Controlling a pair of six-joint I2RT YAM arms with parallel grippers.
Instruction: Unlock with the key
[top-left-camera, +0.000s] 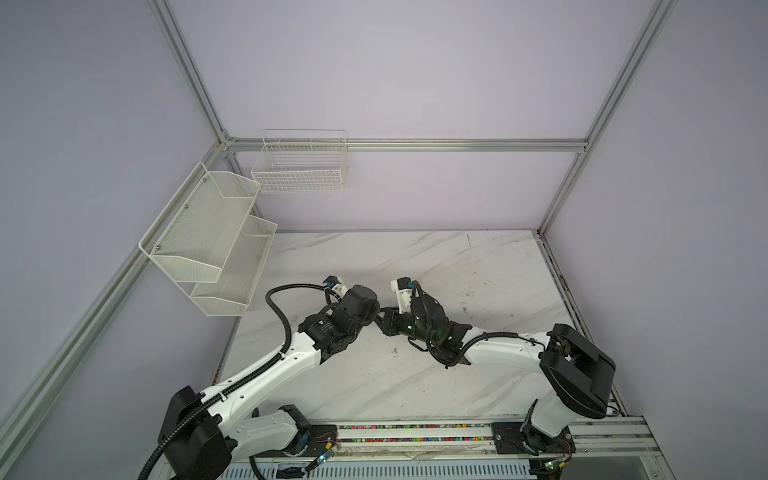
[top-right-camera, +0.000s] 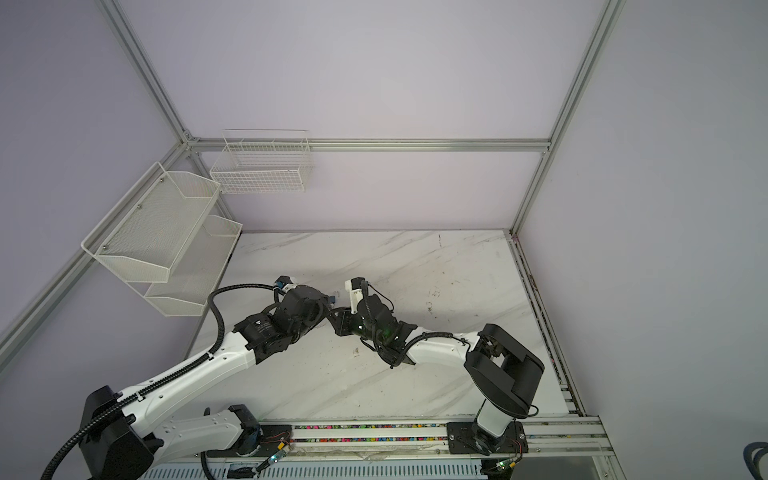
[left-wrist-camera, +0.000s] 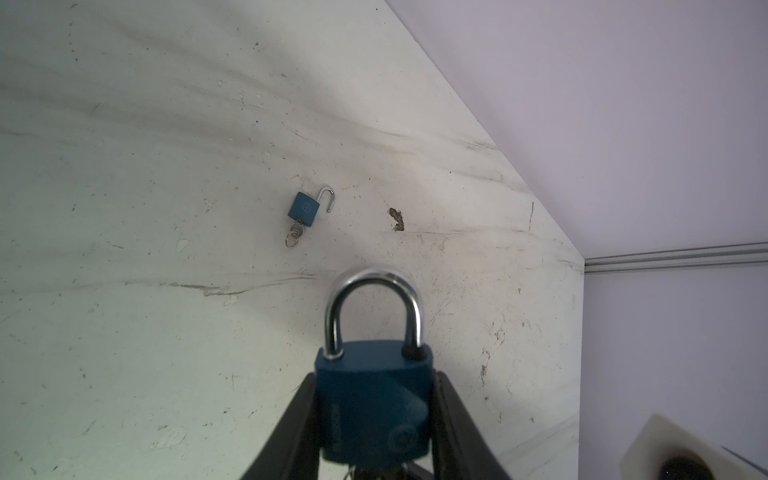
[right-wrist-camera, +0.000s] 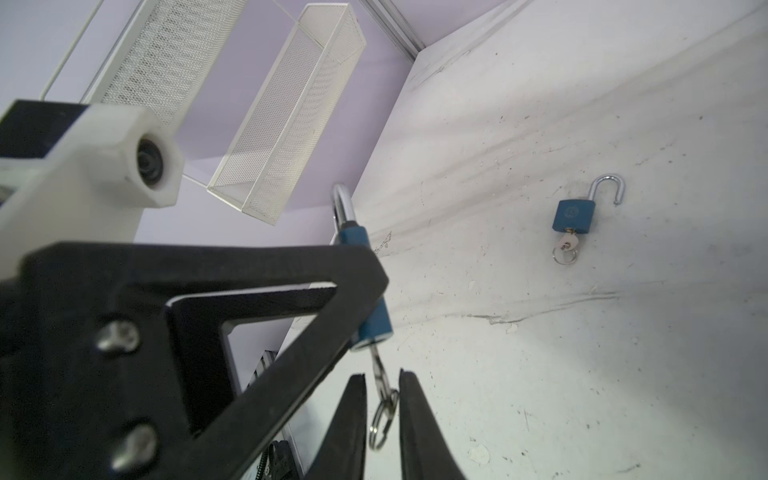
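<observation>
Left gripper (left-wrist-camera: 374, 380) jaws are clamped on the body of the blue padlock (left-wrist-camera: 374, 411), held up off the table (left-wrist-camera: 166, 208) about mid-table, where both arms meet in both top views. Its shackle (left-wrist-camera: 374, 286) looks seated on both legs, so I'd call it not yet open.

The key (right-wrist-camera: 379, 365) is in the keyhole at the bottom of the lock. Right gripper (right-wrist-camera: 383, 386) jaws are narrow but parted, with the key ring (right-wrist-camera: 382, 419) hanging in the gap and no clear pinch on it.

Second small padlock (left-wrist-camera: 305, 214) lies flat on the table just beyond the jaws, shackle swung open, its own key in. That one is done.

Progress judgement: insertion is done on the held lock. Can't tell if the key has been turned. What's left is to turn it if needed and pop the shackle.
</observation>
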